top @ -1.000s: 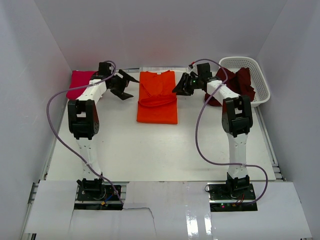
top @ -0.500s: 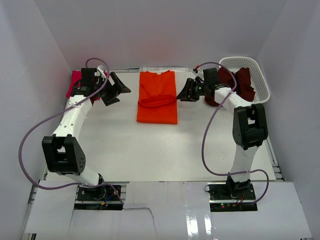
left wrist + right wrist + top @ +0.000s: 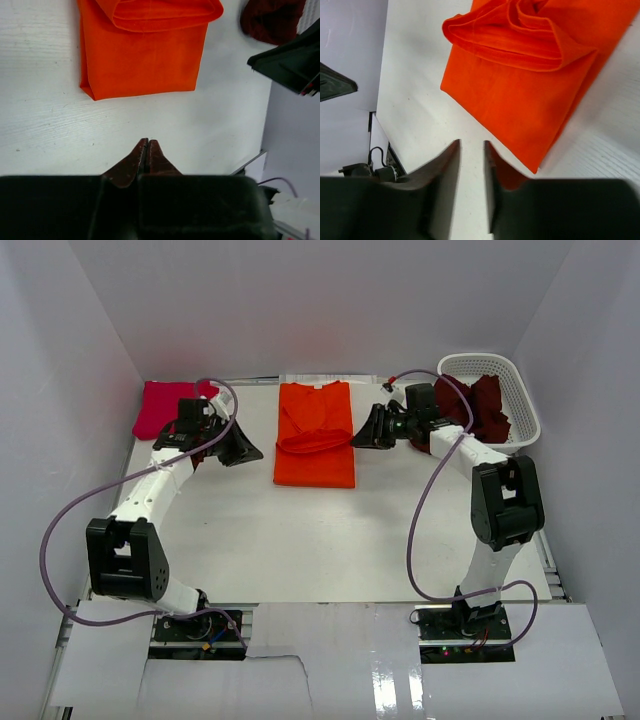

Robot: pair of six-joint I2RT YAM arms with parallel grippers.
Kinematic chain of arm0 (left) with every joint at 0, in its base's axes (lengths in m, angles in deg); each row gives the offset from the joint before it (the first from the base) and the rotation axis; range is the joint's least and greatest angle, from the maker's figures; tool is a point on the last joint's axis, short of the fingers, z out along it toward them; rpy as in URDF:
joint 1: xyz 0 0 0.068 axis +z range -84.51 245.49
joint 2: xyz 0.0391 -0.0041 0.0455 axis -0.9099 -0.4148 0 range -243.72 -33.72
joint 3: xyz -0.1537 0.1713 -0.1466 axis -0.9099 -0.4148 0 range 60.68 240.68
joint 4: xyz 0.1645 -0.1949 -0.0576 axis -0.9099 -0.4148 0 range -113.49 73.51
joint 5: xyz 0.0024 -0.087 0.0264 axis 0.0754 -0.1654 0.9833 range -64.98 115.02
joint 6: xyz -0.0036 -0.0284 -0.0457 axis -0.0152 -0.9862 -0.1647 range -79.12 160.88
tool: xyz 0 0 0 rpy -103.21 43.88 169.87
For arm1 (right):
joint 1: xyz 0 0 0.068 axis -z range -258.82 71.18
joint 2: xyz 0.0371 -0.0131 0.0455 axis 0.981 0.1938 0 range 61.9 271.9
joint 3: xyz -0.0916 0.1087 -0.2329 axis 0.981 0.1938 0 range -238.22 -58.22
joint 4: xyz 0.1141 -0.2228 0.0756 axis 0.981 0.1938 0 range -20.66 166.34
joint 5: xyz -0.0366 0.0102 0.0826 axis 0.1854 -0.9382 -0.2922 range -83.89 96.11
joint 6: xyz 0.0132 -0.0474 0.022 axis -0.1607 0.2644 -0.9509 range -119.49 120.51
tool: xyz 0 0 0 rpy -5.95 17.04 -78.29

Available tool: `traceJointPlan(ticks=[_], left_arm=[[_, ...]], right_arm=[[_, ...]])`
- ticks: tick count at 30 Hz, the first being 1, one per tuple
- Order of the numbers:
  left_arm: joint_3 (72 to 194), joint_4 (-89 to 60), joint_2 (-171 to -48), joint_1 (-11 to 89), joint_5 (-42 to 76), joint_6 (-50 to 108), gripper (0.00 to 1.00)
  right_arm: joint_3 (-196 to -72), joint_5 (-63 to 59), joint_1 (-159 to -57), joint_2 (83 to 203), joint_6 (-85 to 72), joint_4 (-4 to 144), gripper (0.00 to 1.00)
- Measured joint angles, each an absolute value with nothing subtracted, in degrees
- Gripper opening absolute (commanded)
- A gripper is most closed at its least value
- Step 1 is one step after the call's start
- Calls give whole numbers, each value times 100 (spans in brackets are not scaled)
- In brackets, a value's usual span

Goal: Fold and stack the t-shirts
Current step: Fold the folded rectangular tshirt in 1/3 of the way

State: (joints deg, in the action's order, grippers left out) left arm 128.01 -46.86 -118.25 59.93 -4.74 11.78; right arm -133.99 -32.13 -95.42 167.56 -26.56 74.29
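left gripper (image 3: 145, 150) clenched, empty | right gripper (image 3: 471, 145) slightly parted, empty | orange t-shirt (image 3: 145, 65) just ahead of both | risk: pinching only the top layer drags the fold open

Bright, even, diffuse light from above; white walls wash out evenly; soft, thin shadows along the orange t-shirt (image 3: 145, 65) edges; glare on the near glossy panel (image 3: 395, 680); both wrist views blur in their dark near foreground.

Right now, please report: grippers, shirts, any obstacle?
Left gripper shut, empty; right gripper slightly open, empty. Orange t-shirt partly folded between them, untouched. Maroon t-shirt draped over basket, magenta t-shirt far left. Nothing blocking.
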Motion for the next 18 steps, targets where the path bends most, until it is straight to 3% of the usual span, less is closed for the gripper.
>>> traceJointPlan(ticks=[3, 11, 18], left_arm=[[12801, -4585, -11967, 5702, -454, 1191, 0], [12821, -4242, -12374, 4675, -384, 1191, 0], [12959, -3698, -13202, 4537, -63, 1034, 0]], right_arm=[[-13386, -3255, -9726, 16759, -2699, 7339, 8], [-13563, -3355, -10238, 17191, -2830, 7208, 8], [-14011, -3290, -10487, 17930, -2953, 7092, 8]])
